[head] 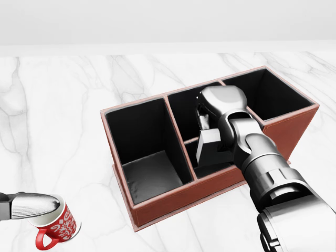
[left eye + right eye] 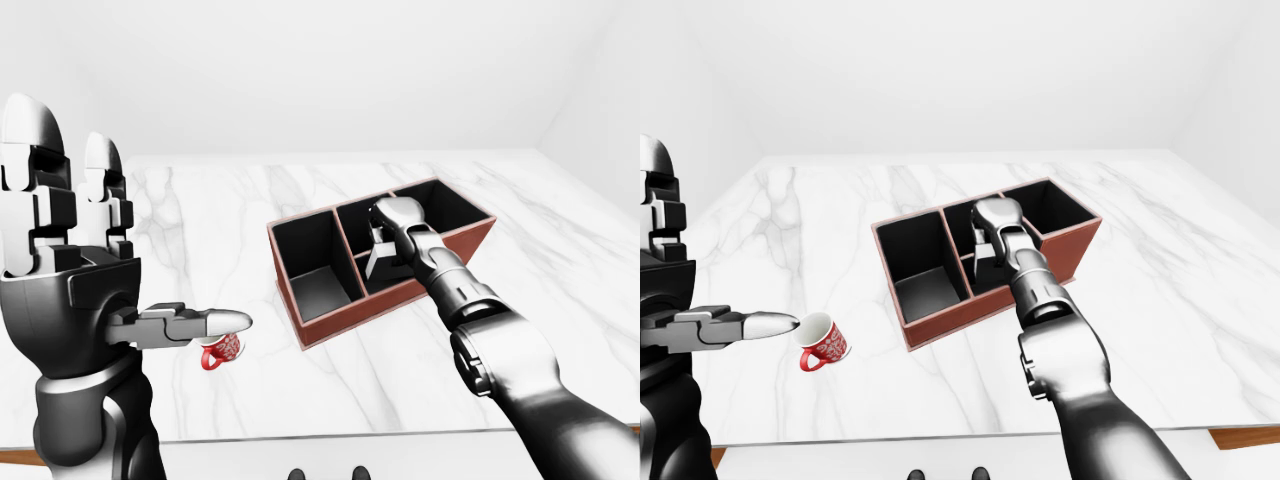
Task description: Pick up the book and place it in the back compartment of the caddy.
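Observation:
A red-brown caddy [image 1: 173,197] with black compartments lies on the white marble table [image 1: 68,105]. It has a large compartment at the left, a middle one split by a low divider, and one at the right. My right hand [image 1: 205,125] hangs over the middle part, shut on the dark grey book [image 1: 210,148]. The book stands upright, its lower end down by the divider, mostly on the near side. Which half it sits in I cannot tell. My left hand [image 2: 110,270] is raised at the left of the left-eye view, fingers straight up and open, holding nothing.
A red and white mug [image 2: 822,342] stands on the table at the lower left, just under my left thumb [image 1: 31,206] in the head view. The table's near edge [image 2: 970,432] runs below the caddy. White walls stand beyond the table.

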You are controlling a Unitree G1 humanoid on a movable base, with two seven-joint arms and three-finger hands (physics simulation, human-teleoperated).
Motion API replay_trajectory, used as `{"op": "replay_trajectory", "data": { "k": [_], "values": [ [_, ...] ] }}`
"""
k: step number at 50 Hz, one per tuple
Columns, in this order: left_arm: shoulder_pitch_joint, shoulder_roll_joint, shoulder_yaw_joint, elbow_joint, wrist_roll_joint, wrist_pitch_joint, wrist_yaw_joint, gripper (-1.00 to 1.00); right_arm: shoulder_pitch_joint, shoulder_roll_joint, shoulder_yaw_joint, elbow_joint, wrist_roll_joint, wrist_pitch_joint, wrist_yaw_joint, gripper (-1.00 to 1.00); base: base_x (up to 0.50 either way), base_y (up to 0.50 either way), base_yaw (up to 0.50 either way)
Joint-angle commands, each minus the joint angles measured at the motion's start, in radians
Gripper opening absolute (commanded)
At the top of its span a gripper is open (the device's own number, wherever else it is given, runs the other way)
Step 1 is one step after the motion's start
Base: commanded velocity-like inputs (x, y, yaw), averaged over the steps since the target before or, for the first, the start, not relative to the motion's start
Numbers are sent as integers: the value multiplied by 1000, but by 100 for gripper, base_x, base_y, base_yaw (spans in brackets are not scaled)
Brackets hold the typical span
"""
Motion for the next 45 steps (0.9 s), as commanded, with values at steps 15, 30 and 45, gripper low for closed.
{"op": "replay_trajectory", "data": {
  "k": [15,30,45],
  "values": [
    [11,-5,-2,0,3,0,-3,100,-5,-1,-5,-12,-8,0,-28,100,0,0,0],
    [12,-6,-7,9,7,0,-4,100,-2,-1,-7,-22,-4,0,-26,100,0,0,0],
    [11,-6,-2,-1,3,0,-4,100,105,6,-50,-370,123,0,139,100,0,0,0]
  ]
}}
